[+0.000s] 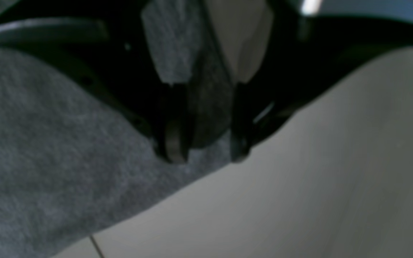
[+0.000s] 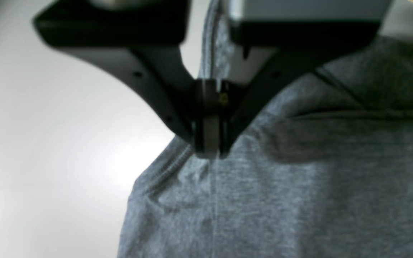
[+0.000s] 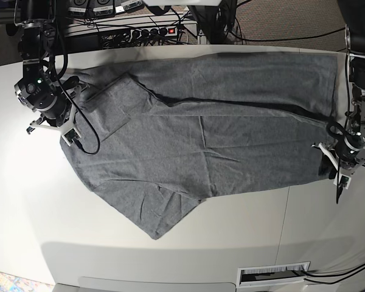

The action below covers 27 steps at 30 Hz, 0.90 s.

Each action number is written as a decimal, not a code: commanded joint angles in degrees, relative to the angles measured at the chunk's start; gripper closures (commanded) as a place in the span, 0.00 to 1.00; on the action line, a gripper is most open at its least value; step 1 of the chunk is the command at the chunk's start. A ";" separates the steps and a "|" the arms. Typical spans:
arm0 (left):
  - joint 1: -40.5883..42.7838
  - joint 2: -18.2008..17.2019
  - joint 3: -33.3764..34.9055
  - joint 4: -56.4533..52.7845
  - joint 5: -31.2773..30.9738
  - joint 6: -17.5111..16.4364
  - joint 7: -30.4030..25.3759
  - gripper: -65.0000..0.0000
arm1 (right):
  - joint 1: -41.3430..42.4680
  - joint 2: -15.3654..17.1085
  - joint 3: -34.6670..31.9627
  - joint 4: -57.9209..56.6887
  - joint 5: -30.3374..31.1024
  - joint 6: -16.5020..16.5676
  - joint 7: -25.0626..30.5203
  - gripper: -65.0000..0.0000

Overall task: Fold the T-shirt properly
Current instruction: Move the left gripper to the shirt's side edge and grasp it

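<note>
Nearest the base camera, a bare stretch of the white bench point(image 3: 170, 255), then the lower sleeve corner of the large heather-grey cotton T-shirt point(image 3: 213, 134), spread flat across the bench's middle with one fold line running along its length. At the right edge of the bench, the black left gripper point(image 1: 206, 154) set at the shirt's hem, jaws standing apart with grey cloth lying between them and nothing clamped; probably placed there to take or let go of the hem corner, though which cannot be told. At the left edge, the black right gripper point(image 2: 210, 150) pressed shut, hanging empty above the shirt near a seam. Farther back, the shirt's far edge lying along the rear of the bench. Both wrist views blurred and cut off by the gripper bodies; depth of cloth inside the left jaws hard to judge; black cables point(image 3: 261, 30) behind the rear edge only partly seen.
</note>
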 commanded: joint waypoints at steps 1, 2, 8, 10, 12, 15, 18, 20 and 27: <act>-1.75 -2.03 -0.52 0.63 -0.46 0.57 -1.92 0.66 | 0.63 0.94 0.59 1.07 0.11 -0.28 0.39 1.00; -2.05 -2.34 -0.52 0.63 -0.46 0.57 -1.88 0.66 | 0.63 0.94 0.59 1.07 0.11 -0.26 0.39 1.00; -3.13 -2.60 -0.52 0.61 -0.61 0.63 -1.62 0.66 | 0.66 0.94 0.59 1.07 0.11 -0.28 0.50 1.00; -3.10 -2.45 -0.52 0.42 -0.61 0.63 -1.60 0.66 | 0.66 0.94 0.59 1.07 0.11 -0.28 0.28 1.00; -3.13 -2.10 -0.52 -0.48 -0.63 0.55 -1.62 0.66 | 0.66 0.94 0.59 1.07 0.11 -0.28 0.22 1.00; -3.13 -1.53 -0.52 -2.80 -0.61 -0.09 -1.62 0.66 | 0.63 0.94 0.59 1.07 0.11 -0.28 -0.07 1.00; -3.13 -1.29 -0.52 -4.68 -0.61 -1.11 -1.68 0.66 | 0.63 0.94 0.59 1.07 0.11 -0.28 -0.20 1.00; -3.13 -1.07 -0.52 -5.29 -0.61 -2.03 -1.66 0.66 | 0.66 0.94 0.59 1.07 0.11 -0.26 -0.11 1.00; -3.19 -0.57 -0.52 -5.40 -0.63 -8.13 -1.92 0.81 | 0.68 0.94 0.59 1.07 0.11 -0.28 0.22 1.00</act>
